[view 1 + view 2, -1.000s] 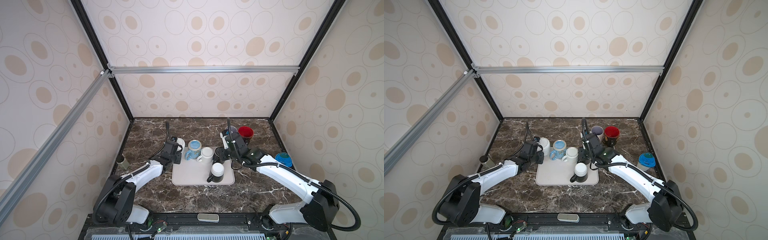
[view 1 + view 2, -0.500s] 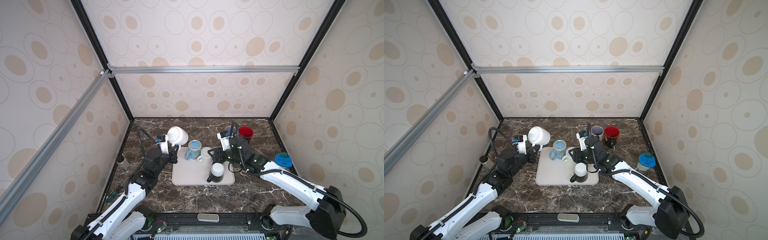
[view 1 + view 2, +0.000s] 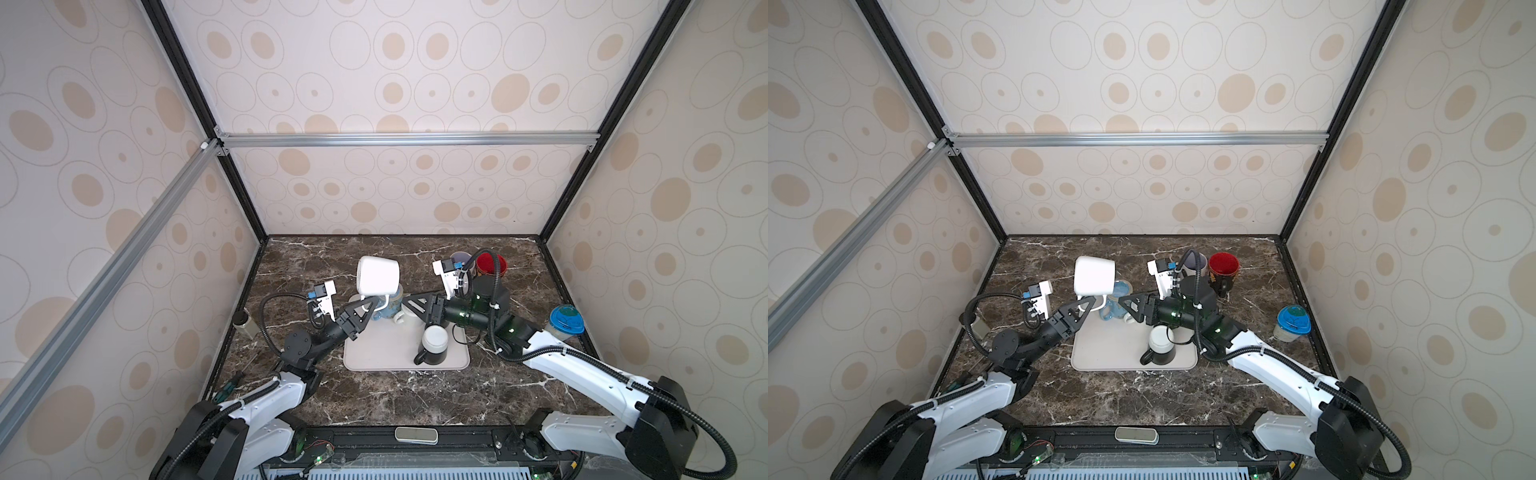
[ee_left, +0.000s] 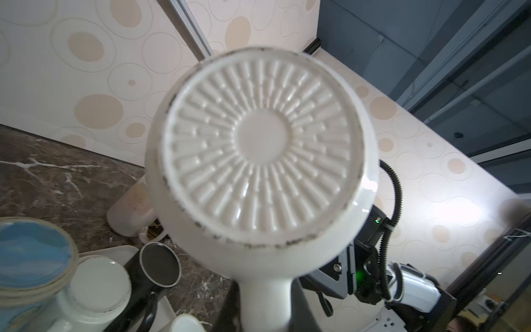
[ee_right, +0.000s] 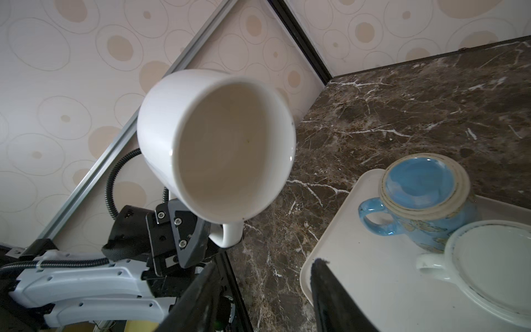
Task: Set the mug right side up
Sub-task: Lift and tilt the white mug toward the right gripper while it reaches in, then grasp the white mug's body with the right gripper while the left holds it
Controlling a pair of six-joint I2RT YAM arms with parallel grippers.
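In both top views the white mug (image 3: 378,275) (image 3: 1094,276) is up in the air over the far left corner of the tray (image 3: 374,355), tipped on its side, handle pinched in the left hand (image 3: 366,309). The right hand (image 3: 411,306) sits just beside it, jaws parted, empty. Left wrist view: the mug's ribbed base (image 4: 261,143) fills the frame. Right wrist view: the mug's open mouth (image 5: 227,149) faces us, and a blue mug (image 5: 425,201) sits upside down on the tray.
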